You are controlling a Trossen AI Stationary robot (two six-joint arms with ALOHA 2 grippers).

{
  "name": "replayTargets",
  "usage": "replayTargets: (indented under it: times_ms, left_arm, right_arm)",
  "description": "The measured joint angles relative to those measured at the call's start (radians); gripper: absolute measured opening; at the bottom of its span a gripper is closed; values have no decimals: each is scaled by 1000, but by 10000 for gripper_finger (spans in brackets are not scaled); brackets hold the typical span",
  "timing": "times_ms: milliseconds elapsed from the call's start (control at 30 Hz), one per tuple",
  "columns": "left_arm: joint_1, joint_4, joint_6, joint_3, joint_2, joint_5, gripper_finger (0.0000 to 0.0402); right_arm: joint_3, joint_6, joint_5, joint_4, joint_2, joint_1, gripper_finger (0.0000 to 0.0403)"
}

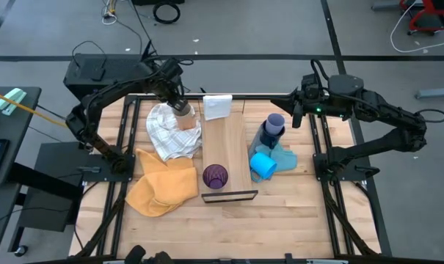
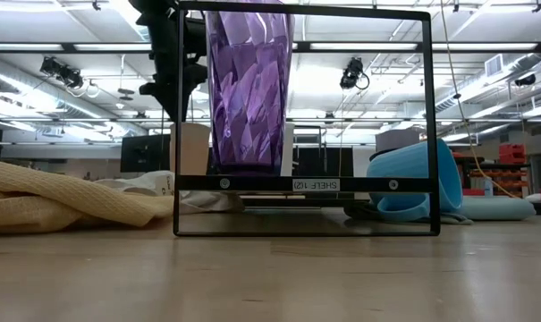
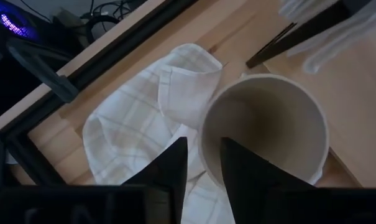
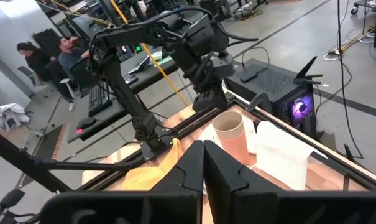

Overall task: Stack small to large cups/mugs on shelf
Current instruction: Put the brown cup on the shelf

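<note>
My left gripper (image 1: 179, 105) is over the table's far left and part open at the tan cup (image 1: 184, 114), which stands upright by the white checked cloth (image 1: 166, 132). The shelf (image 1: 225, 147), a long pale plank, runs from far to near, with its black frame (image 2: 301, 183) at the near end. A dark purple tumbler (image 1: 215, 176) stands upright on the plank just behind that frame. The light blue mug (image 1: 262, 165) lies on its side on a blue cloth. A lavender cup (image 1: 274, 121) sits on the navy mug (image 1: 268, 138). My right gripper (image 1: 296, 116) hovers shut at the far right. The orange cup is hidden. My left gripper straddles the tan cup's rim wall (image 3: 205, 134), with one finger (image 3: 237, 158) inside the cup and the other (image 3: 174, 163) outside. The fingers come from above, pointing down. The cup stays upright with its mouth up; whether its base is off the cloth cannot be told.
A folded white cloth hangs over the plank's far end. A yellow cloth (image 1: 163, 183) lies bunched left of the tumbler, and a blue cloth (image 1: 284, 155) lies under the mugs on the right. Black rails frame the table. People sit beyond the left side.
</note>
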Motion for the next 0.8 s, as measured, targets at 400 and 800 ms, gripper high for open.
replayTargets:
  times_ms: [400,800]
  left_arm:
    - [0,30,17,0,4,38,138]
    - [-3,16,62,0,90,42,136]
  right_arm:
    - [0,0,0,0,0,0,15]
    - [0,8,0,1,0,0,15]
